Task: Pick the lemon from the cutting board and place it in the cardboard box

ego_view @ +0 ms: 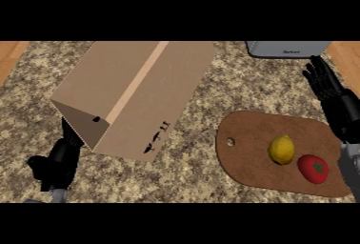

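Right hand [327,88] open, fingers straight; left hand [56,163] state unclear. Lemon [282,149] yellow, oval, on cutting board [247,139].

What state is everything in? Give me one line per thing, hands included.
lemon: lying on the cutting board, untouched.
tomato: on the board, close beside the lemon.
cutting board: flat on the counter, carrying both.
cardboard box: on the counter, taped seam facing up, no opening showing.
right hand: open, resting at the right edge, holding nothing.
left hand: low left, partly hidden by the box.
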